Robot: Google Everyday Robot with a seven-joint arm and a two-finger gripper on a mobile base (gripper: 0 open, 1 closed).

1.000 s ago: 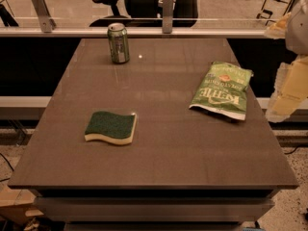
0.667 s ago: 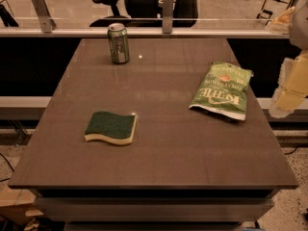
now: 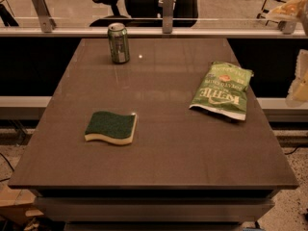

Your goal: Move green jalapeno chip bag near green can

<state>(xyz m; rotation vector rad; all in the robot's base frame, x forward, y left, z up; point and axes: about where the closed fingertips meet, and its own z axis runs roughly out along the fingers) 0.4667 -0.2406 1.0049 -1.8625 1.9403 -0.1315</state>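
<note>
At the right edge of the view, just off the side of the bench [image 3: 168,162], your tool [image 3: 299,85] is sliding further out of sight than it was a second ago. Only a pale sliver of it is showing, so you cannot tell whether it is spread or pressed together. It is holding nothing that you can see.

Nothing on the bench is moving with it. The green jalapeno chip bag [image 3: 221,89] is lying flat on the right side, untouched and well apart from the green can [image 3: 118,43], which is standing upright at the far left. By that, the task is looking barely begun, with the tool repositioning rather than reaching.

The bag is showing crinkled, glossy film with white lettering — likely thin, light and slippery on this smooth, faintly reflective brown top. The can is looking rigid and cylindrical, with a silver rim. The sponge [image 3: 111,127] is sitting nearer you, wavy-edged, with a dark green scrub face over soft yellow foam.
</note>
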